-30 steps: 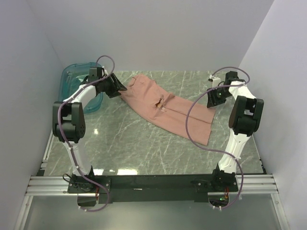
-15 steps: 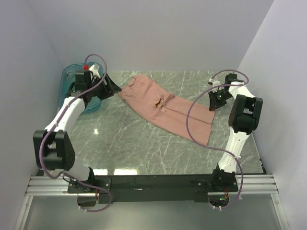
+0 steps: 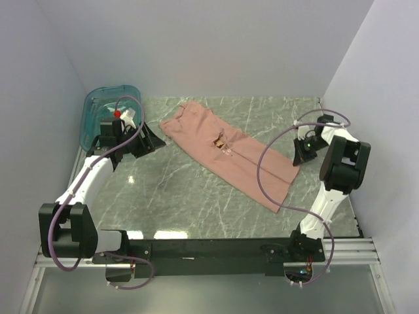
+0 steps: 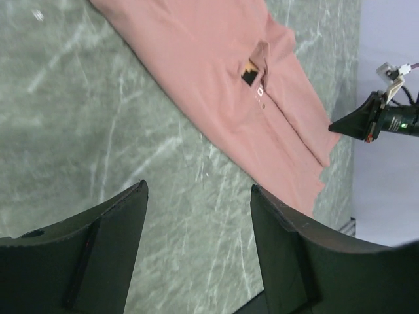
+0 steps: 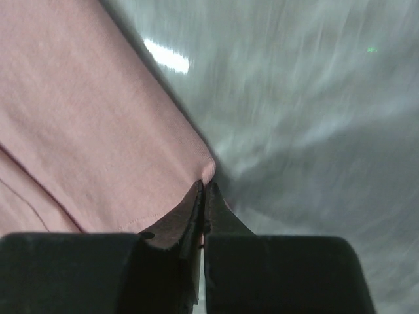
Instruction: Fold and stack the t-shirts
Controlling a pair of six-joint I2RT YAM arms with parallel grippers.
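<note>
A pink t-shirt (image 3: pixel 226 152) lies flat on the green stone worktop (image 3: pixel 196 196). It is stretched out in a long slanted shape, from the far middle of the worktop down toward the right side. It is not folded into a neat pile. A small picture (image 3: pixel 218 141) sits on its chest, with tiny white letters just below it that are too small to read.

The right end effector (image 3: pixel 300 159) is at the right edge of the t-shirt. In the right wrist view its two fingers are squeezed tight together (image 5: pixel 205 186), and they pinch the very corner of the pink cloth (image 5: pixel 98 118). The bare worktop (image 5: pixel 294 131) looks blurry beside it.

The left end effector (image 3: pixel 149 140) is on the left, near the top end of the t-shirt but not touching it. In the left wrist view its two fingers stand wide apart (image 4: pixel 198 190) with nothing between them. Only the green worktop (image 4: pixel 98 150) is under them, and the t-shirt (image 4: pixel 216 78) lies a little way past them.

A see-through blue-green bin (image 3: pixel 98 108) sits in the far left corner, behind the left arm and apart from the t-shirt.
</note>
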